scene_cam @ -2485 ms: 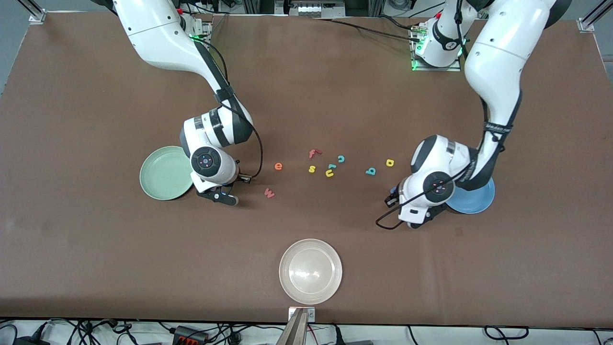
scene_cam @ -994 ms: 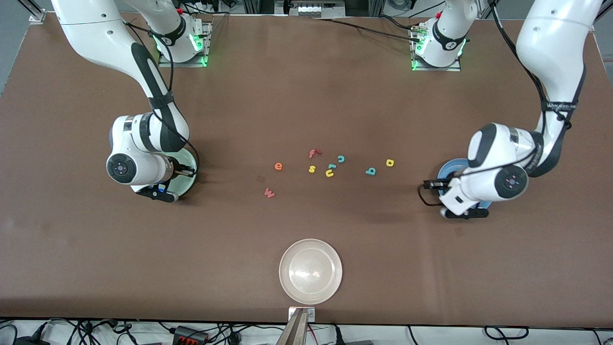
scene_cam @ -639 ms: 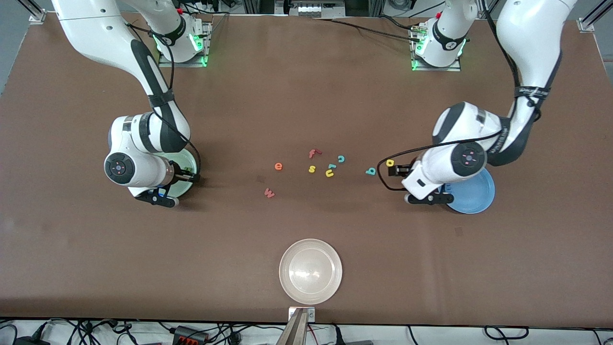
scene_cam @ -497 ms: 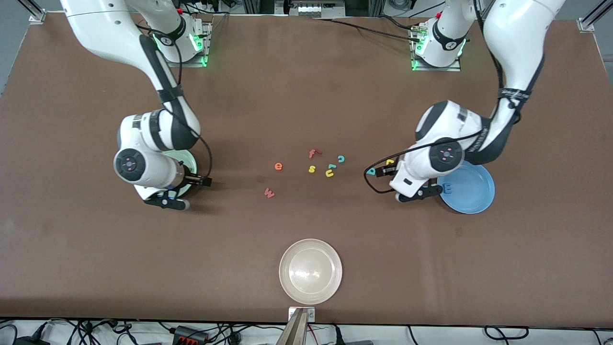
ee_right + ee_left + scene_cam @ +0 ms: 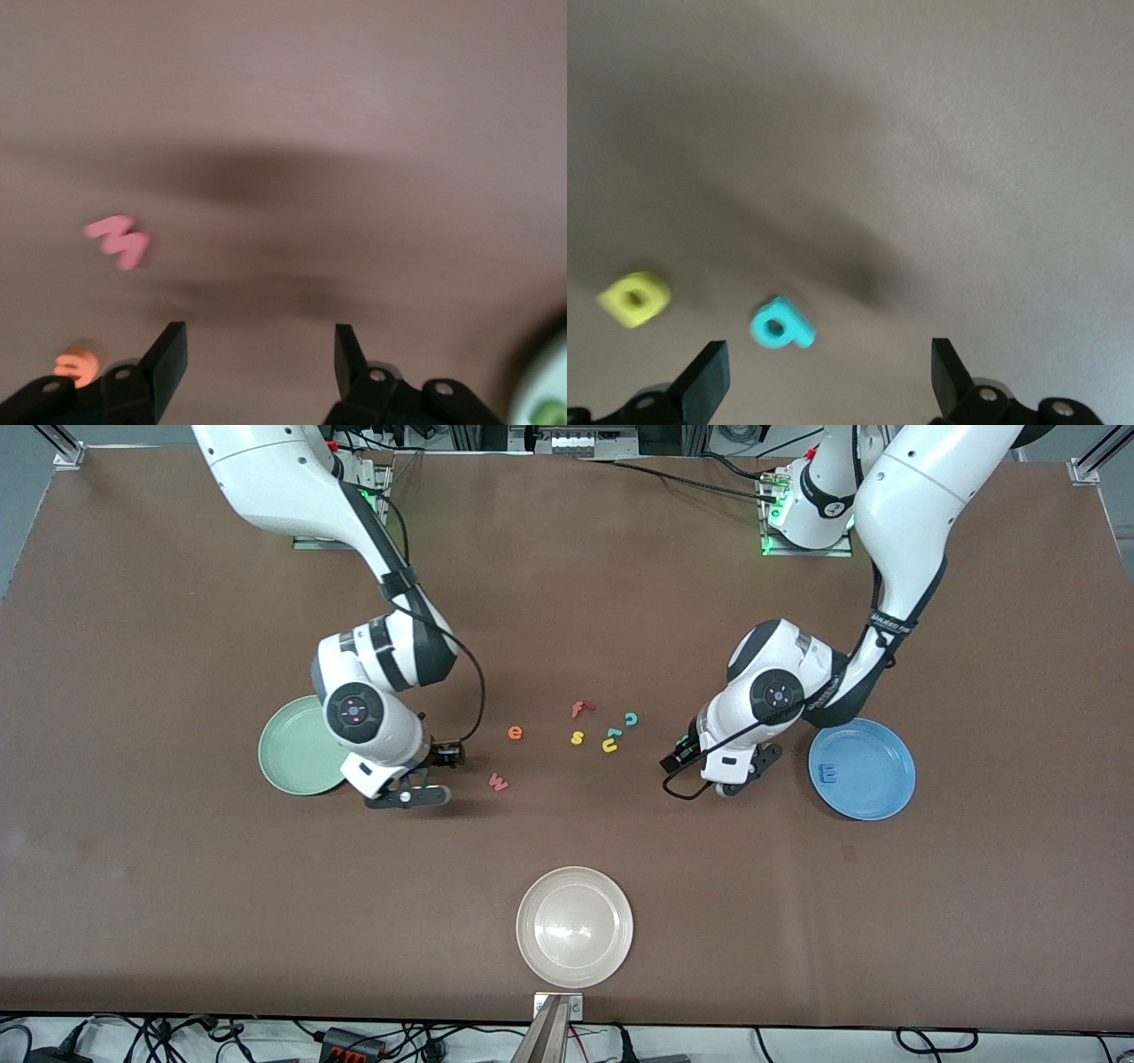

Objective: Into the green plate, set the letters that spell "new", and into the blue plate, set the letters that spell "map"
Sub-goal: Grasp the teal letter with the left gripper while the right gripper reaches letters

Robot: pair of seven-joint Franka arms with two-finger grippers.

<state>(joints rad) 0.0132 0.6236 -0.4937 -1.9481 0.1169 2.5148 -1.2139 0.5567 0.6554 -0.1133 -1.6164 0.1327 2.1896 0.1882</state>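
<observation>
Closest to the front camera sits a whitish-beige plate (image 5: 575, 926), well apart from both grippers. Farther in, the right gripper (image 5: 409, 797) hangs over bare table just beside the green plate (image 5: 297, 746), its fingers (image 5: 166, 363) spread with nothing between them. In the right wrist view a green scrap, likely the n (image 5: 551, 413), shows on the plate's pale edge, though its shape cannot be made out. The pinkish-red w (image 5: 499, 781) lies on the table a short way off that gripper toward the table's middle, and the orange e (image 5: 515, 732) lies a little farther from the camera than the w. At the left arm's end, the left gripper (image 5: 742, 776) is over the table beside the blue plate (image 5: 873, 797), its fingers (image 5: 709, 381) wide apart and empty. The blue m (image 5: 827, 773) lies in that plate. In the left wrist view the teal p (image 5: 780, 324) lies on the table just ahead of the open fingers, with the yellow a (image 5: 634, 297) close beside it; in the front view the arm covers both. Between the two grippers, farther from the camera than the w, lies a small cluster: a yellow s (image 5: 577, 737), a yellow hooked letter (image 5: 609, 746) touching a small teal piece (image 5: 614, 732), a teal c (image 5: 632, 718) and a red f (image 5: 579, 708).
</observation>
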